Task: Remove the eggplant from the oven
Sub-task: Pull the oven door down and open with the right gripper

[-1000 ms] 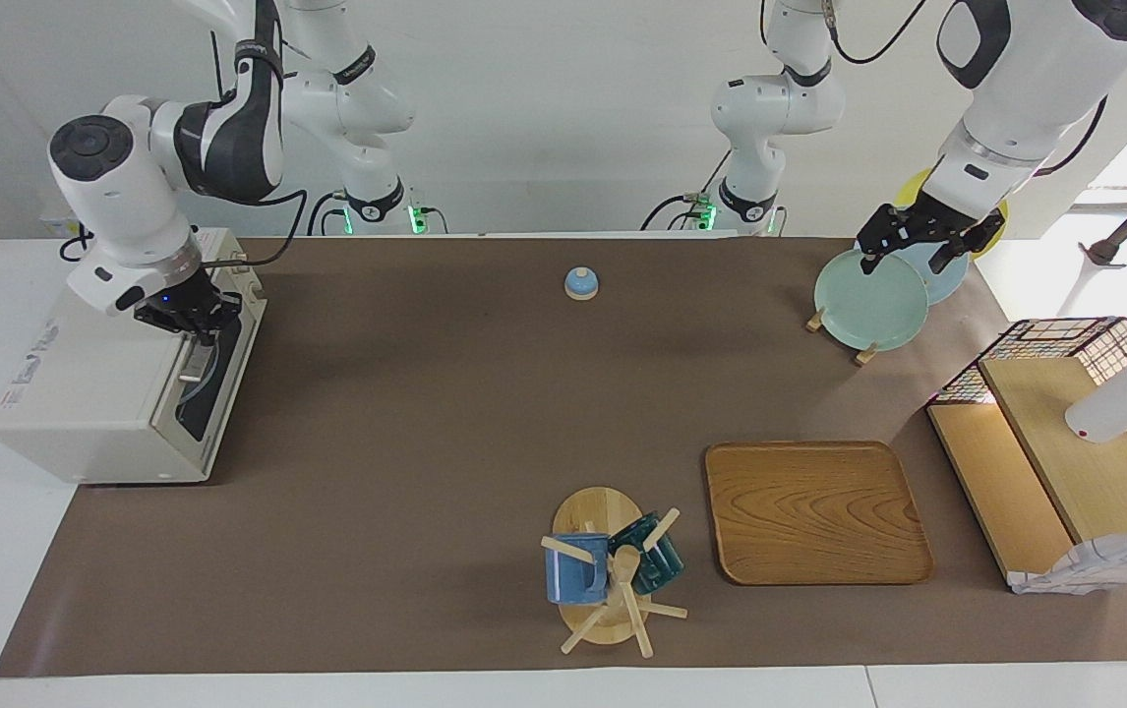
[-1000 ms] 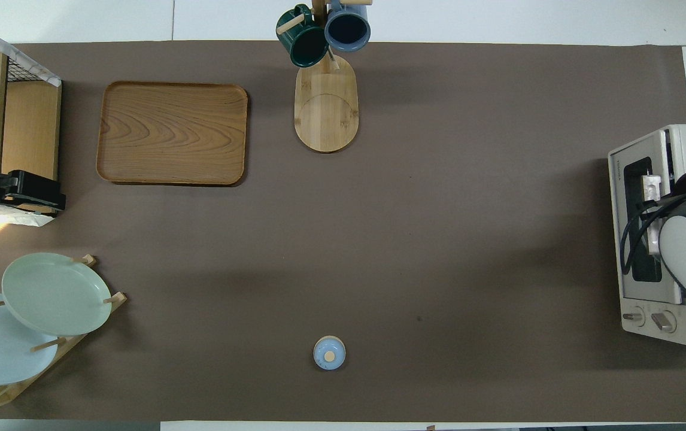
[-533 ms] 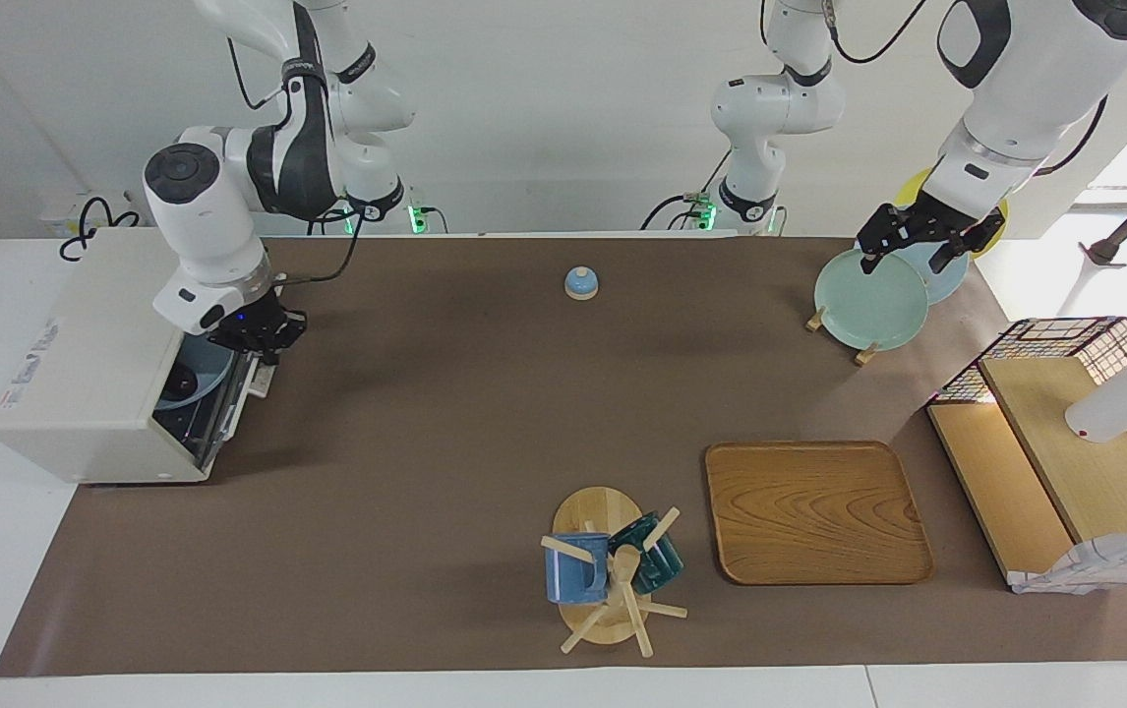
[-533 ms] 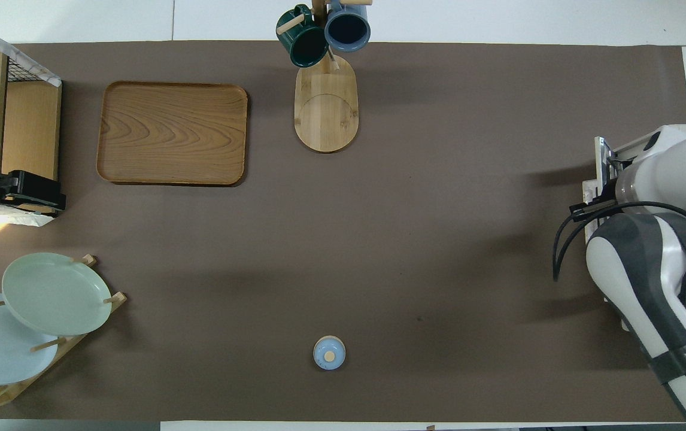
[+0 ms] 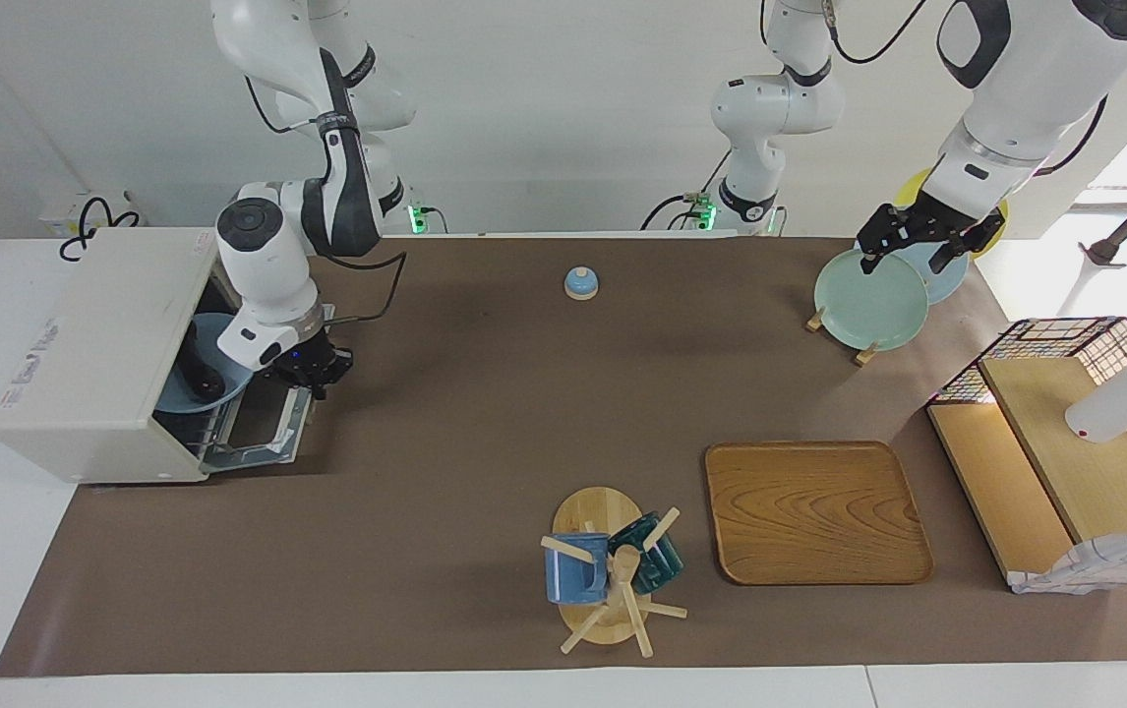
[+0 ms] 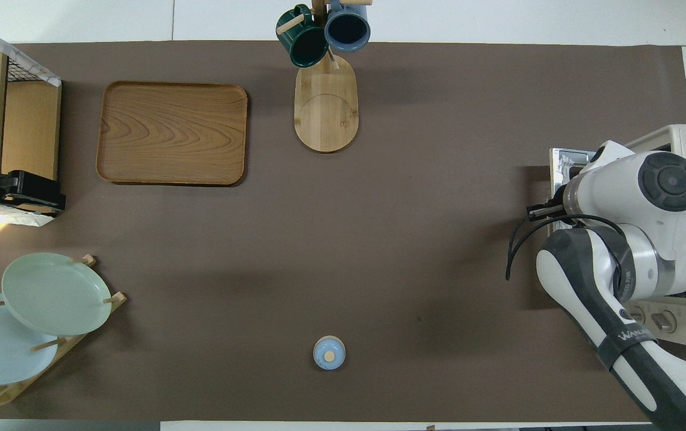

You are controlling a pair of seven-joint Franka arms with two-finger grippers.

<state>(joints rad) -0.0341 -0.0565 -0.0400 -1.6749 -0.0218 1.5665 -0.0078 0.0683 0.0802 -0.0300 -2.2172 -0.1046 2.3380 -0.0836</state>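
We found the eggplant (image 5: 198,366) inside the oven (image 5: 101,344), a dark shape lying on a pale blue plate (image 5: 192,385) in the cavity; only part of it showed past the oven's roof, and in the overhead view the right arm hid it altogether. The oven stood at the right arm's end of the table with its door (image 5: 259,433) swung down nearly flat onto the brown mat (image 5: 445,413), which left the mouth of the cavity exposed.

The right gripper (image 5: 313,375) sat at the door's handle edge with its fingertips shut on nothing, pushing the door down. We judged that this push was how the door was brought down, and that the eggplant could not be reached until the gripper left the door and turned toward the opening. The low roof of the cavity would probably call for a shallow, sideways approach.

The left gripper (image 5: 920,242) waited over the plate rack (image 5: 839,334) at the left arm's end, its fingers spread and empty. It hung just above the pale green plate (image 5: 869,299), with blue and yellow plates leaning nearer the robots.

A wooden tray (image 5: 816,511) lay bare in the open part of the mat, and we took it as a likely place to set the eggplant down. Beside it stood a mug tree (image 5: 613,570) carrying a blue mug and a dark green one, and a small blue bell (image 5: 580,283) sat close to the robots' bases.
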